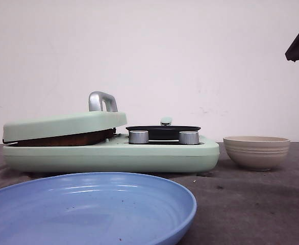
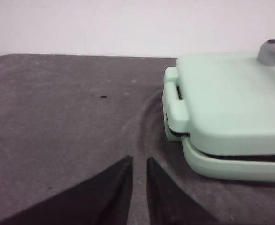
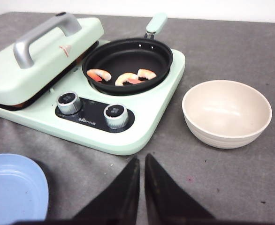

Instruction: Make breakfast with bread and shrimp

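bread: no clean sight of it. in the front view only a dark brown strip shows in the gap under the press lid (image 1: 63,125), on the left half of the mint-green breakfast maker (image 1: 108,153); i cannot tell whether that is crust or plate.

shrimp (image 3: 126,78): three, pink-orange, curled, lying in the black frying pan (image 3: 128,58) on the cooker's right half. the pan's mint handle (image 3: 156,22) points away from me.

counts: one cooker, two silver knobs (image 3: 115,115), one grey lid handle (image 3: 43,35), one beige bowl (image 3: 226,112), one blue plate (image 1: 88,209).

containers: bowl holds nothing, standing just right of the cooker. the plate carries only a few crumbs and sits nearest the front camera.

my left gripper (image 2: 139,176): fingers nearly together, grasping nothing, above grey cloth (image 2: 57,117) beside the lid's hinge end. my right gripper (image 3: 142,176): fingers likewise pressed close, nothing held, in front of the knobs.
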### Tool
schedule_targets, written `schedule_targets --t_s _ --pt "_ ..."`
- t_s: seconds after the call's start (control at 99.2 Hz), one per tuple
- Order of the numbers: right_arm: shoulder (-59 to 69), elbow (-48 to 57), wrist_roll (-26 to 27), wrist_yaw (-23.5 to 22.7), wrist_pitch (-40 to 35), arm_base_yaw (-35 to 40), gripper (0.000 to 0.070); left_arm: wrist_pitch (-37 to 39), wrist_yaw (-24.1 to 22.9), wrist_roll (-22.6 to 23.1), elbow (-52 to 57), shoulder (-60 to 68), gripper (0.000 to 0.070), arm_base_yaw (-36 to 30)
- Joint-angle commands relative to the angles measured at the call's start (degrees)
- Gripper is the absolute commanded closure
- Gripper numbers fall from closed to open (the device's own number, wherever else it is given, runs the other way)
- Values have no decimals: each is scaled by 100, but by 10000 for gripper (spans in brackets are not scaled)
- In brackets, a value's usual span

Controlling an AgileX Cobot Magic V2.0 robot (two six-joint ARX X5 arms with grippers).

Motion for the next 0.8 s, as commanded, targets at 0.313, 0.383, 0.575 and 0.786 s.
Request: schedule_targets --t_s 0.313,0.383,0.575,0.786 --pt "15 24 61 17 76 52 694 378 743 74 -555 -13 700 472" --pt "15 24 59 15 76 52 694 376 732 61 -555 -13 700 470" --pt "15 24 59 17 76 52 694 398 933 -2 -553 -9 700 455" --pt "15 24 59 17 76 52 694 396 914 -2 -553 -11 700 457"
